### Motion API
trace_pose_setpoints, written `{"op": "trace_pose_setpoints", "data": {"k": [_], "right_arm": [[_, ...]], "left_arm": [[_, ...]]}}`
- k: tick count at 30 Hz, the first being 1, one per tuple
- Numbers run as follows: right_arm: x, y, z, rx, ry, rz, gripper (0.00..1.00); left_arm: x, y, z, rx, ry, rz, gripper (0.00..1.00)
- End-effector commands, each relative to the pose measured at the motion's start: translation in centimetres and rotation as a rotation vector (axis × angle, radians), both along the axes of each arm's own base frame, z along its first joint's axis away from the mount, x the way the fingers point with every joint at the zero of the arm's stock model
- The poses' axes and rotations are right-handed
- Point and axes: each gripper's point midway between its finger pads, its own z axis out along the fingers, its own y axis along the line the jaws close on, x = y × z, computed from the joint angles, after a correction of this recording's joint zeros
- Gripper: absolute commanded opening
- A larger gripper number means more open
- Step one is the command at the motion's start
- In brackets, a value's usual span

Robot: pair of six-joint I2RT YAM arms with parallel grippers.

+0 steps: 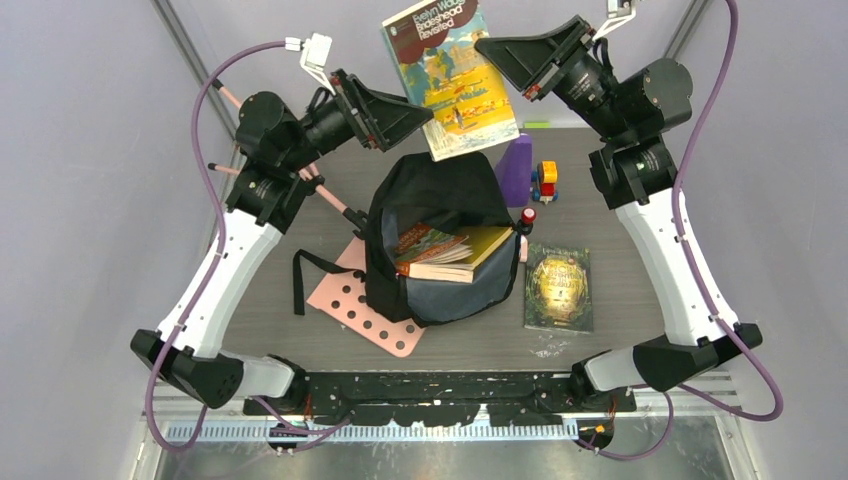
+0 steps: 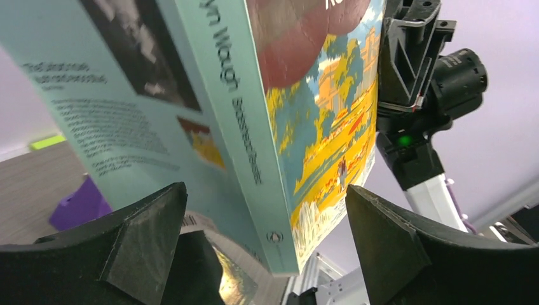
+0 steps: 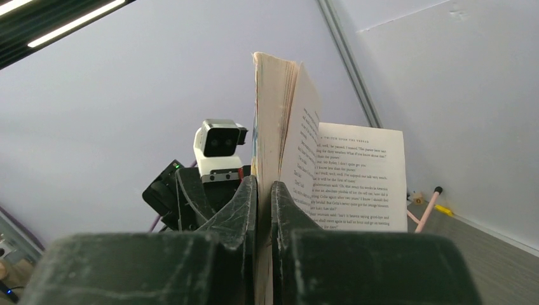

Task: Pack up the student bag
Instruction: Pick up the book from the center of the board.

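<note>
Right hand (image 3: 264, 197) pinches the paperback (image 1: 450, 75) by its pages, high above the open student bag (image 1: 440, 190). Left hand (image 2: 264, 203) spread wide, fingers either side of the paperback, not touching. Student bag lies mid-worktop (image 1: 620, 250) on the pink perforated board (image 1: 370, 310), books (image 1: 440, 252) inside.

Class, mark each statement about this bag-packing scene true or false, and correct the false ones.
1. The right arm's fingers grip the pale blue paperback book with the yellow illustrated cover. True.
2. The left arm's fingers are shut on that paperback. False: they stand open, one on each side of it.
3. The large black fabric backpack is zipped shut. False: it gapes open, with books inside.
4. A dark green book lies on the grey table, on the right arm's side of the backpack. True.
</note>
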Motion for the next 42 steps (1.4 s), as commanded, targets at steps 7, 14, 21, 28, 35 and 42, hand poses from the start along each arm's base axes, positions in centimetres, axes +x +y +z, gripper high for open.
{"op": "trace_pose_setpoints", "data": {"k": [7,14,21,28,35,42], "right_arm": [[-2.0,0.3,1.4,0.028,-0.084,0.029,0.01],[0.5,0.1,-3.1,-0.136,-0.012,-0.087,0.16],[0.8,-0.6,-8.1,-0.321,0.040,-0.145,0.87],[-2.3,1.3,-10.1,-0.407,0.022,0.065,0.94],[-6.1,2.7,-8.2,-0.358,-0.043,0.302,0.94],[-7.5,3.7,-7.1,-0.325,-0.047,0.439,0.94]], "left_arm": [[-3.4,-0.5,4.0,-0.088,-0.150,-0.162,0.48],[-5.9,0.1,4.6,-0.046,-0.286,-0.193,0.00],[-9.0,1.2,5.2,0.010,-0.434,-0.204,0.00],[-11.6,1.5,5.7,0.039,-0.513,-0.270,0.00],[-12.8,1.5,6.0,0.059,-0.548,-0.328,0.00],[-13.0,1.4,6.2,0.065,-0.562,-0.354,0.00]]}}
